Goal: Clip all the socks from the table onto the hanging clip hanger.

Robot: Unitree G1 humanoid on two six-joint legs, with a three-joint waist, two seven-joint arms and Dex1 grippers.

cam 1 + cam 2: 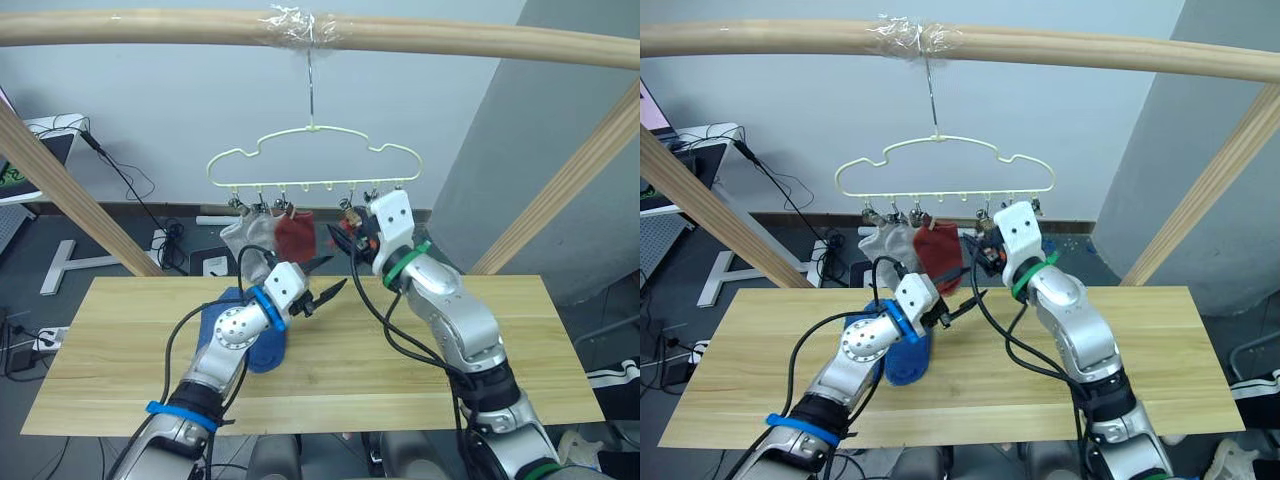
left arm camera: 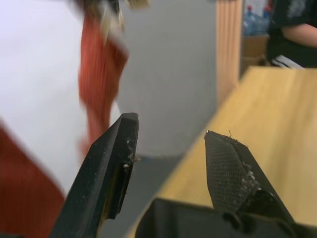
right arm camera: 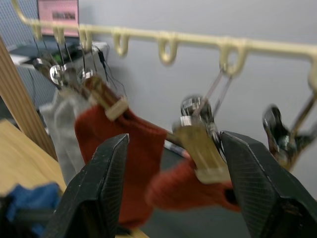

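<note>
We see the pale-yellow wavy wire clip hanger (image 1: 312, 157) hanging from the round wooden pole (image 1: 150, 27), with a light grey sock (image 1: 245, 233) and a rust-red sock (image 1: 294, 234) clipped on. Our right gripper (image 3: 171, 191) is spread around a silver clip (image 3: 198, 136) biting a second rust-red sock (image 3: 185, 191). Our left gripper (image 1: 322, 281) hangs open and empty above the yellowish plank table (image 1: 420, 360), where a blue sock (image 1: 905, 360) lies

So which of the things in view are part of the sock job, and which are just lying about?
Job:
clip hanger
grey sock and rust-red sock, both clipped
second rust-red sock at a clip
blue sock on the table
left end effector, open
right end effector, open

Lying about:
floor cables
wooden pole frame
person past the table
</note>
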